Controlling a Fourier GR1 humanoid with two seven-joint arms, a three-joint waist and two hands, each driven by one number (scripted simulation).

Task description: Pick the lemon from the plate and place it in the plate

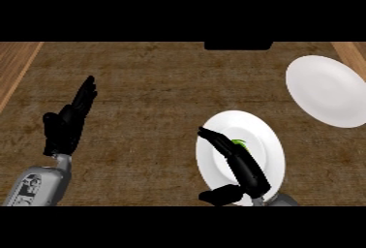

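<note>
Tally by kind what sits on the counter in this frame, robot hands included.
Round white plates: 2 (near plate, far plate)
Green fruit, mostly hidden by the right robot hand: 1
Black robot hands: 2 (left, right)
Total: 5

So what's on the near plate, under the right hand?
On the near plate, only a green sliver shows beside the right hand. The hand covers the rest, so no lemon is identifiable.

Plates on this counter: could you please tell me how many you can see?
2. One plate lies near the middle right, under the right robot hand; the other plate sits at the upper right. None seems hidden.
</note>
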